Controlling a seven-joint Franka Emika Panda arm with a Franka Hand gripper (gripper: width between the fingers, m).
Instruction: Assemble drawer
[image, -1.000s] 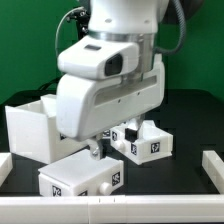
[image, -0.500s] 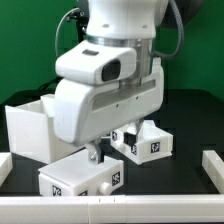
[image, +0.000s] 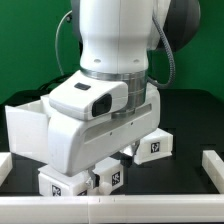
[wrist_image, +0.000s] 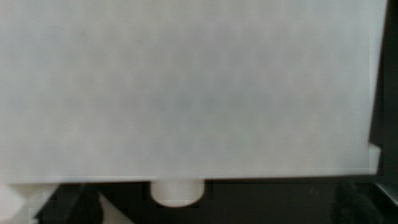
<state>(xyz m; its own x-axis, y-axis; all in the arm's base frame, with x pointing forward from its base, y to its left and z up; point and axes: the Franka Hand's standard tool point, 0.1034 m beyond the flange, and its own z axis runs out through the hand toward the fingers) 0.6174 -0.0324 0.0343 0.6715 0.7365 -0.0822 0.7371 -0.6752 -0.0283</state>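
White tray (image: 62, 180) half under arm (image: 100, 115); gripper partly in sight.

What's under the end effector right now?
The near tray; the wrist view shows its white face and knob. The end effector itself leaves one finger in sight, beside the knob.

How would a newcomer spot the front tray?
Find the big white arm in the middle of the exterior view. Straight under it lies the front tray, nearest the camera. The open housing stands on the exterior view's left and the other tray on its right, both farther back.
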